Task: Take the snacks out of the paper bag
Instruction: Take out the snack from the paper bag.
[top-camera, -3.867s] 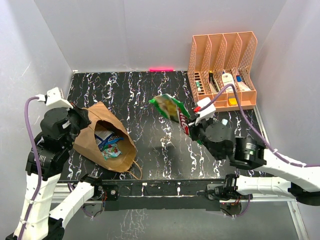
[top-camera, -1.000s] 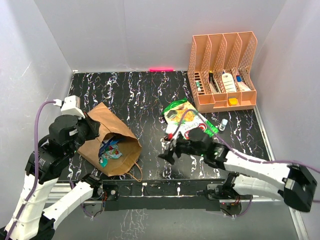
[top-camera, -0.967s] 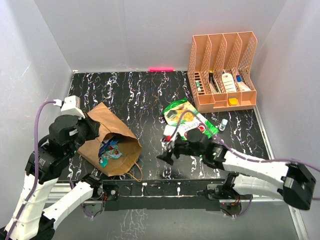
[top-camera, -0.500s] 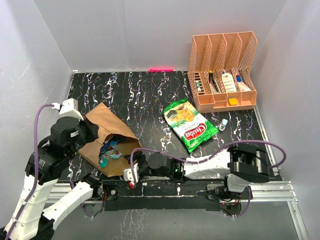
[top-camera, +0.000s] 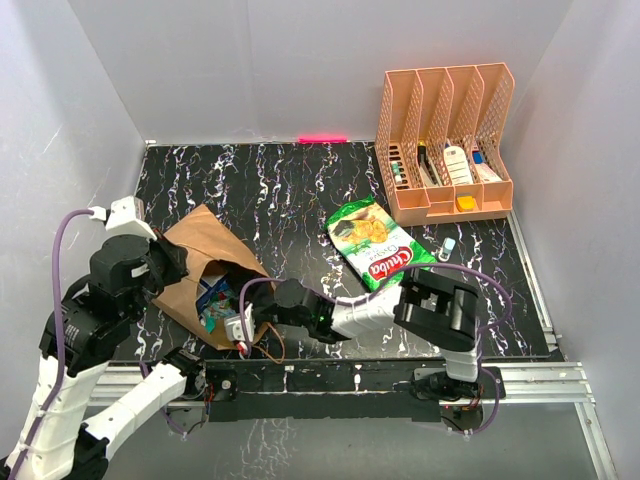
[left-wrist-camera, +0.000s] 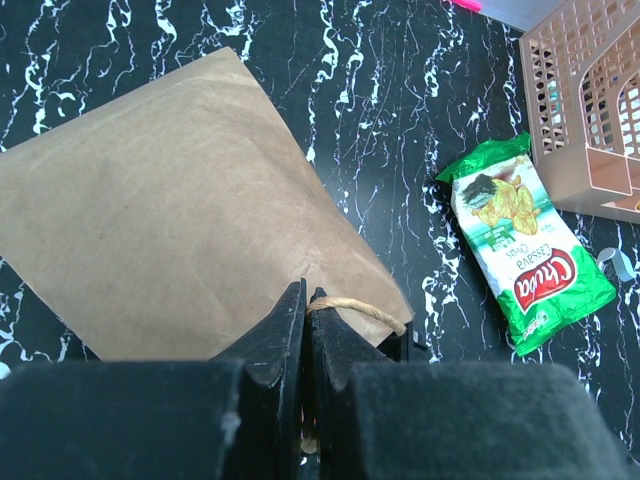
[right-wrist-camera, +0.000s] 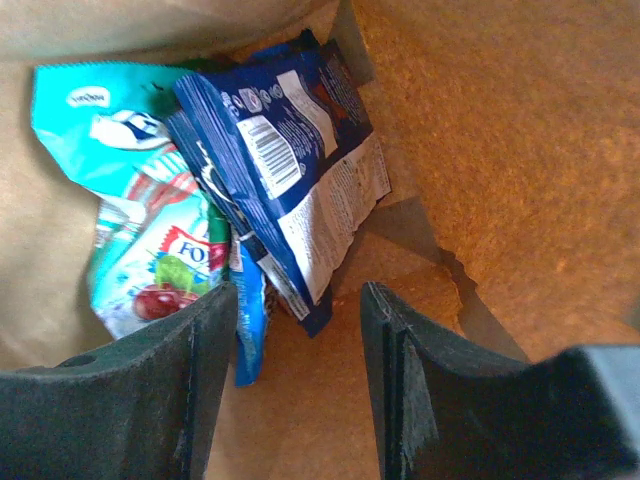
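The brown paper bag (top-camera: 205, 255) lies at the left of the table, its mouth facing right. My left gripper (left-wrist-camera: 307, 298) is shut on the bag's twisted handle (left-wrist-camera: 362, 309) and holds the upper side up. My right gripper (right-wrist-camera: 297, 300) is open at the bag's mouth (top-camera: 240, 322). Inside the bag lie a dark blue packet (right-wrist-camera: 285, 170), a teal-green packet (right-wrist-camera: 140, 250) and a small bright blue one (right-wrist-camera: 247, 325). The dark blue packet's lower corner sits just beyond my right fingertips. The large green packet (top-camera: 380, 250) lies on the table outside the bag. No red packet shows.
The orange file rack (top-camera: 445, 140) with small bottles and tubes stands at the back right. A small white item (top-camera: 447, 246) lies beside the green packet. White walls enclose the table on three sides.
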